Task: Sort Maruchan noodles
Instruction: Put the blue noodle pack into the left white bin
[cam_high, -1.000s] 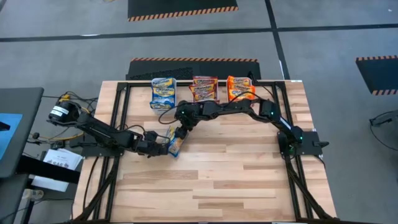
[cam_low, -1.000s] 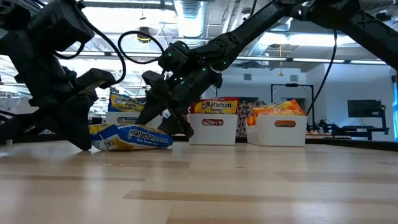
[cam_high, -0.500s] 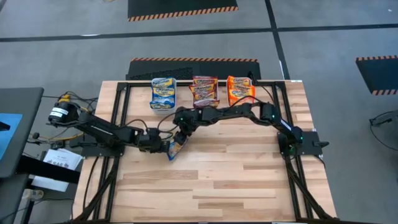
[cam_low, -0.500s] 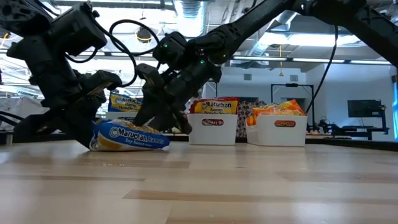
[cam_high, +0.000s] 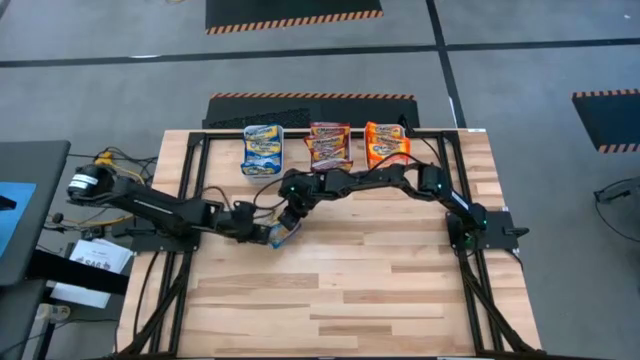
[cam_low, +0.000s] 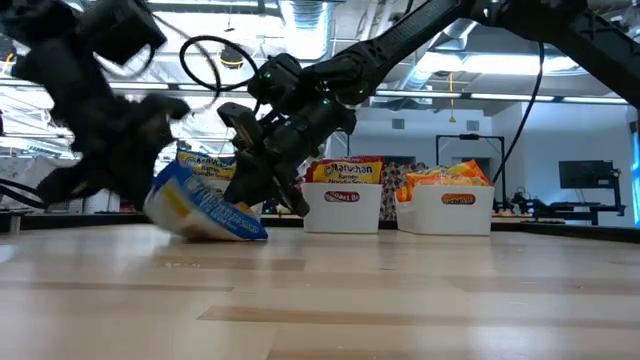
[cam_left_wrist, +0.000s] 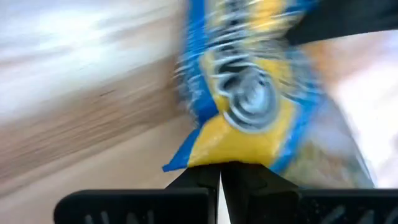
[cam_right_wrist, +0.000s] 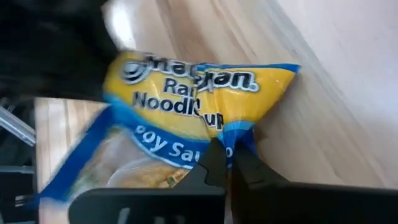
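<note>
A blue and yellow Maruchan noodles packet (cam_high: 282, 233) sits tilted near the table's middle, between my two grippers. My left gripper (cam_high: 266, 234) comes at it from the table's left and is shut on it. My right gripper (cam_high: 291, 217) reaches in from the far right and is shut on the same packet (cam_low: 205, 205). More packets fill three white bins at the far edge: blue (cam_high: 262, 150), maroon (cam_high: 329, 145) and orange (cam_high: 386, 142). My left gripper pinches the packet's crimped end edge (cam_left_wrist: 219, 155) between its two fingers, slanting steeply down from the table's left. The packet stands tilted, that end raised. My right gripper pinches the packet's blue edge seam (cam_right_wrist: 235, 140) between its two fingertips, slanting down from the far right. The packet's lower edge (cam_low: 240, 234) is at the tabletop.
The three bins (cam_low: 343, 207) stand in a row along the far edge. Black frame rails (cam_high: 196, 180) run along the table's left and right sides. Bare wood (cam_high: 350, 290) lies toward the near edge.
My right gripper has shut on the packet. My left gripper, still shut on it, has turned and moved quickly, and the packet has gone from lying flat to tilted, its left-gripper end raised and its other edge down at the table.
</note>
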